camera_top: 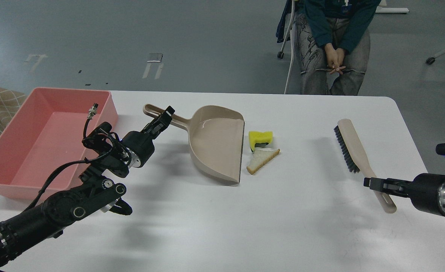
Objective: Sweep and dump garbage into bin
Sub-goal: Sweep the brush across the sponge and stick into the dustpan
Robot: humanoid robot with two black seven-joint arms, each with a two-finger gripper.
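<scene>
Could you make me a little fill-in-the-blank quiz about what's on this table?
1. The left gripper is at the handle of the beige ____.
2. The right gripper is at the handle of the ____.
3. The bread slice lies just in front of the bright ____ sponge.
4. The tray at the table's left end is ____ in colour.

Missing words: dustpan, brush, yellow, pink

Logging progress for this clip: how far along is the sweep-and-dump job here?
Early. Done: left gripper grips the dustpan handle; right gripper holds the brush handle. In hand: brush raised, well right of the garbage. Left: the yellow sponge chunk and bread slice lie unswept at the dustpan's mouth; the pink bin is empty.
</scene>
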